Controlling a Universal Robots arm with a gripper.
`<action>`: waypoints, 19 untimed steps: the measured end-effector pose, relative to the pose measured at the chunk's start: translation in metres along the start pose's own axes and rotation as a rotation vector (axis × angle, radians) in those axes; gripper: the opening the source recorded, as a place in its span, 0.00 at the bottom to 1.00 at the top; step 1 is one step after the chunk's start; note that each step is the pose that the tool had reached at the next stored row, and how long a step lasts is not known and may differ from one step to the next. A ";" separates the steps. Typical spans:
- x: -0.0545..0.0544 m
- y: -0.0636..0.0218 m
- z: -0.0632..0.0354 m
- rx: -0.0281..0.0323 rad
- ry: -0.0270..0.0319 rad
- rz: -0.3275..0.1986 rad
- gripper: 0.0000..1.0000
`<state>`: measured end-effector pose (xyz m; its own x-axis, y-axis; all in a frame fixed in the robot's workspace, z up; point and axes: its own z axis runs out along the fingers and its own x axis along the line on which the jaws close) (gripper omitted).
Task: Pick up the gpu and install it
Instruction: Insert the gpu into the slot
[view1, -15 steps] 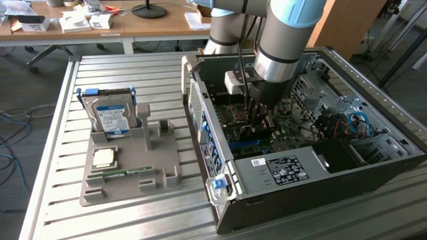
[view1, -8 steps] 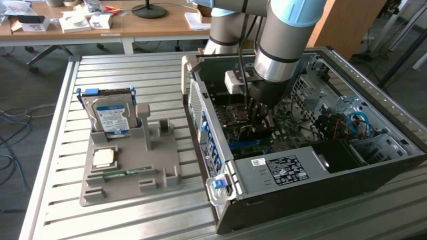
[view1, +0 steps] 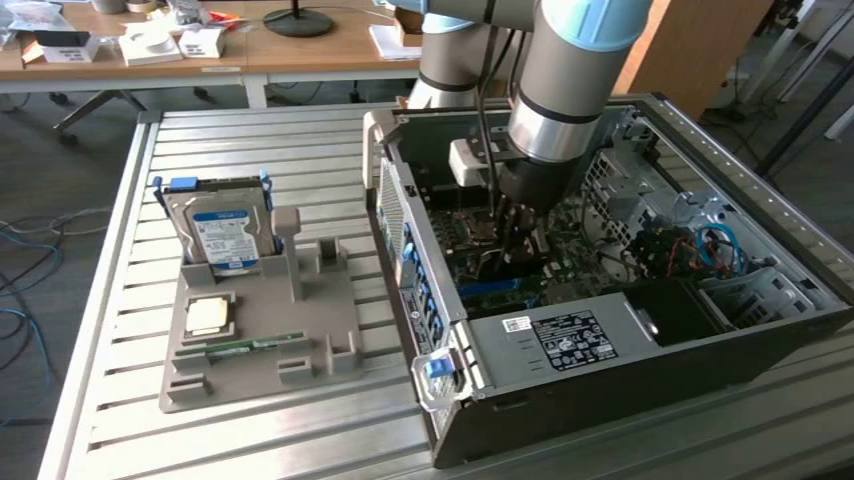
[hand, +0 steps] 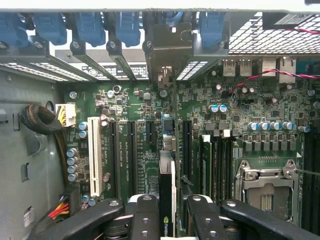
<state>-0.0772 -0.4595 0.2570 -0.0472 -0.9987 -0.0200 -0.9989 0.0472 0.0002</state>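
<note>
On the slatted table (view1: 107, 300), at the tray's (view1: 227, 380) three o'clock in the exterior view, the gripper (hand: 170, 202) is clamping the gpu (hand: 167, 170) edge-down inside the case (view1: 601, 420); keep it square to the motherboard (hand: 145, 95).

- The gpu (hand: 167, 190) shows edge-on: a thin dark card with a green logo near its close end.
- It stands upright on its long edge over the motherboard (hand: 200, 100), running parallel to the slots.
- Its grey metal bracket (hand: 167, 47) sits at the rear slot panel.
- The gripper (hand: 169, 201) clasps it from both sides.
</note>
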 end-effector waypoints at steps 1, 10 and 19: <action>0.000 0.0004 0.0000 0.0001 0.0000 0.000 0.26; 0.000 0.0015 0.0013 0.0006 0.0000 0.000 0.26; 0.000 0.0015 0.0010 0.0015 -0.0004 0.000 0.26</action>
<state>-0.0787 -0.4590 0.2560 -0.0471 -0.9987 -0.0204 -0.9989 0.0471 -0.0013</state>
